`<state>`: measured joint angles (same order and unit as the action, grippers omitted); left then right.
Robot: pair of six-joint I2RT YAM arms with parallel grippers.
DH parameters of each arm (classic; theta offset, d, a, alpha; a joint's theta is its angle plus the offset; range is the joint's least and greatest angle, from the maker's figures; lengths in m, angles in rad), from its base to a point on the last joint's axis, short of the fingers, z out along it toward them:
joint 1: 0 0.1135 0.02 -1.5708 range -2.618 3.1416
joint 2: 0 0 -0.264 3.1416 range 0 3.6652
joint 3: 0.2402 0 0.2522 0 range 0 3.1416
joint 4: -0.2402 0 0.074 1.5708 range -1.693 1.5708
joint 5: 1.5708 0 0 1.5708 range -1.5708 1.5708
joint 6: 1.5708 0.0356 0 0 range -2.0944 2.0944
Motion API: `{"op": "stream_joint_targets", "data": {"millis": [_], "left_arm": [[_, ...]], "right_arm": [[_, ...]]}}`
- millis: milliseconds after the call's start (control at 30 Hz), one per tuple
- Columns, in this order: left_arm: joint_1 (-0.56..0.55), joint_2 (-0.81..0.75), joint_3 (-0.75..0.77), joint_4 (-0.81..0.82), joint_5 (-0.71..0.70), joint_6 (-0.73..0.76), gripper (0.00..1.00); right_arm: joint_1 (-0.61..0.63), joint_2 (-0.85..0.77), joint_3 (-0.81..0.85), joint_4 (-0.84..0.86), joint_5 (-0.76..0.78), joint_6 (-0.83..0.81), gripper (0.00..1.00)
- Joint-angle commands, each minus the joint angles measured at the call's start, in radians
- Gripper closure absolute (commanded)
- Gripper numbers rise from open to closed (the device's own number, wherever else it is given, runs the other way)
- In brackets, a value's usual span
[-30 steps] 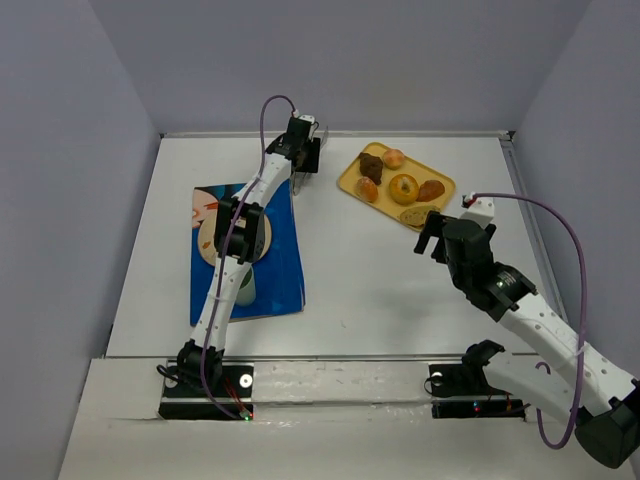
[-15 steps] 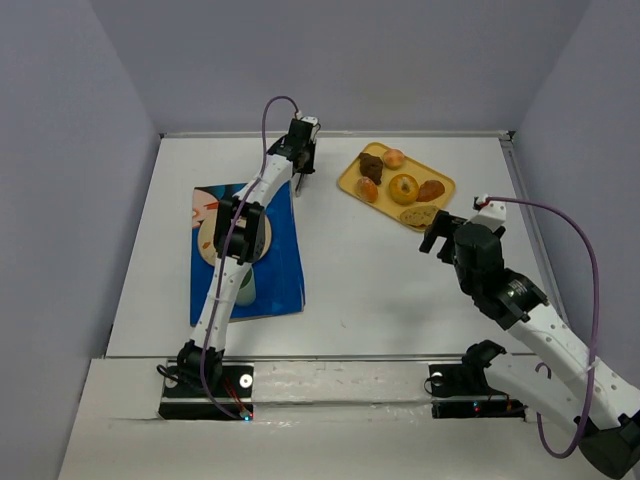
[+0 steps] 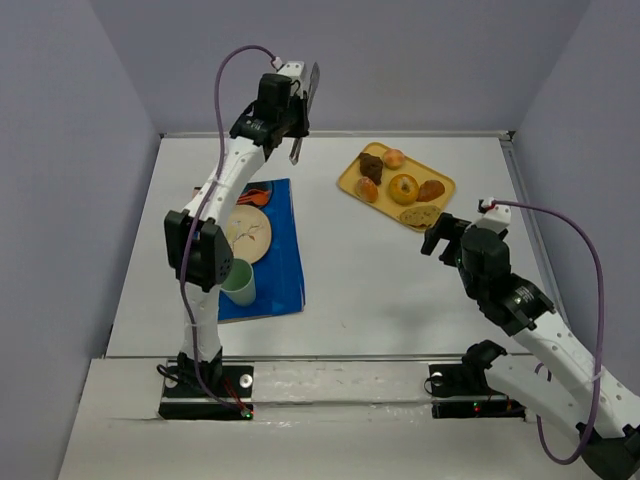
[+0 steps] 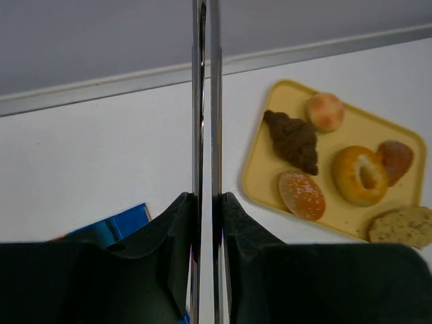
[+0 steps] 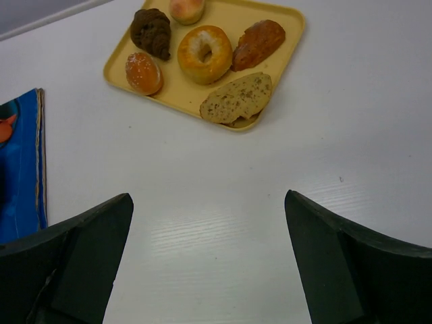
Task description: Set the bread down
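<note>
Up high with the left gripper, well above the table. Clamping hard on the tongs up there, squeezing both metal blades close together between the black fingers. Looking out along the blades from the wrist, running straight ahead and out of view at the top.

Down and to the right of that grip, well apart from it: the yellow tray. And there, the bread, lying untouched on the side of the tray nearest that gripper, just beside the dark croissant and the ring bun.

Over now to the right gripper, high and near the tray's closest corner. Spread wide, holding nothing at all. Straight ahead of it, the seeded slice at the tray's edge. Farther ahead and off to the left, the bread again, well apart from both fingers. Level with it, the ring bun, with a brown roll to the right and a pale bun at the far end.

Back beneath the raised left arm: a blue mat, carrying a plate and a green cup, well below and behind the clamped tongs.
</note>
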<state>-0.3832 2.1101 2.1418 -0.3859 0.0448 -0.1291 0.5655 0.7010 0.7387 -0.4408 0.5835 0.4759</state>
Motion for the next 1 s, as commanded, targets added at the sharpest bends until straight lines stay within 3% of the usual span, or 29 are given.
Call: {"op": "stream_joint_targets", "data": {"millis": [0, 167, 400, 733, 967], "left_arm": [[-0.032, -0.163, -0.158, 0.039, 0.073, -0.059, 0.69], [-0.078, -0.332, -0.429, 0.117, 0.059, -0.124, 0.66], [-0.177, -0.464, -0.606, 0.156, 0.020, -0.156, 0.58], [-0.243, -0.545, -0.698, 0.203, 0.012, -0.195, 0.38], [-0.260, -0.493, -0.662, 0.183, -0.017, -0.208, 0.33]], "right_arm": [[0.004, -0.035, -0.001, 0.043, -0.020, 0.012, 0.00], [0.004, -0.054, -0.009, 0.044, -0.044, 0.023, 0.00], [0.004, -0.055, -0.015, 0.043, -0.044, 0.027, 0.00], [0.004, -0.074, -0.033, 0.045, -0.039, 0.027, 0.00], [0.004, -0.090, -0.041, 0.048, -0.037, 0.027, 0.00]]}}
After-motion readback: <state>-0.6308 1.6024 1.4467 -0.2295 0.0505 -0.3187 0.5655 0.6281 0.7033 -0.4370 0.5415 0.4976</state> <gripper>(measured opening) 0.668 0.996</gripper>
